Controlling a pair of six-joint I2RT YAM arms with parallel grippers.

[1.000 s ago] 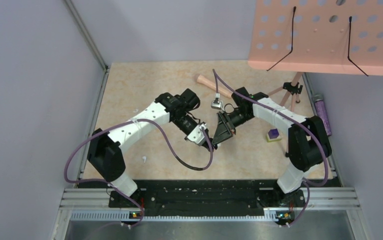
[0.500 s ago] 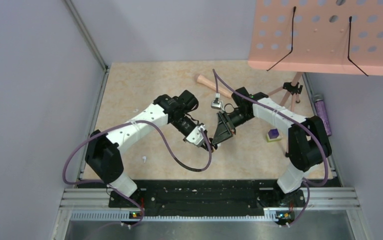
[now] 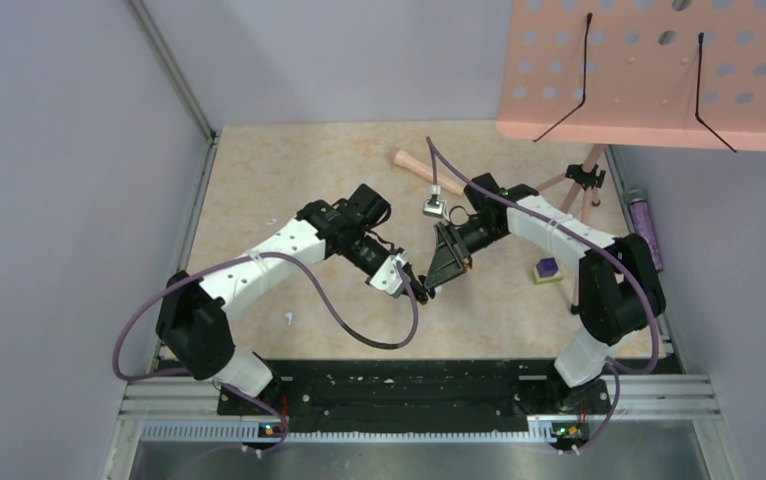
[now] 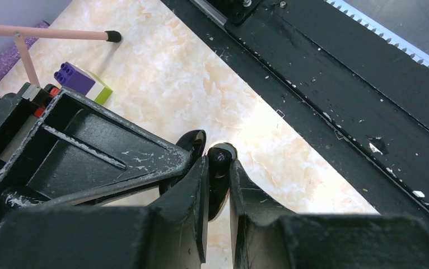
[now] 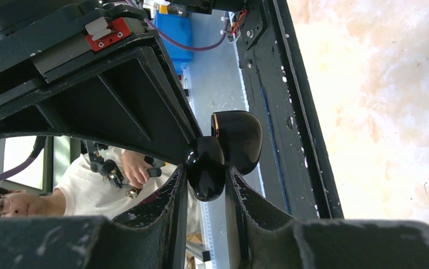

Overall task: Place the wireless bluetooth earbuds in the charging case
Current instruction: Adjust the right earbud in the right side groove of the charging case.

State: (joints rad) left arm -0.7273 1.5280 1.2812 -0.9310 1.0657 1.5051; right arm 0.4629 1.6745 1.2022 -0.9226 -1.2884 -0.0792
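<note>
marble table (image 3: 259, 180): one white earbud (image 3: 287, 319); two black pieces (image 5: 206, 168), one per jaws.

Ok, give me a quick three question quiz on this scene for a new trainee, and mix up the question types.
1. True or false: the purple and green block lies between the two grippers.
2. The left gripper and right gripper are: A) parked at opposite edges, B) tip to tip above the middle of the table, C) both lying flat on the front rail.
3. What does each gripper clamp, going by its wrist view?

Key
1. False: it sits beside the right arm.
2. B.
3. Left: a small dark piece. Right: a glossy black case.
</note>
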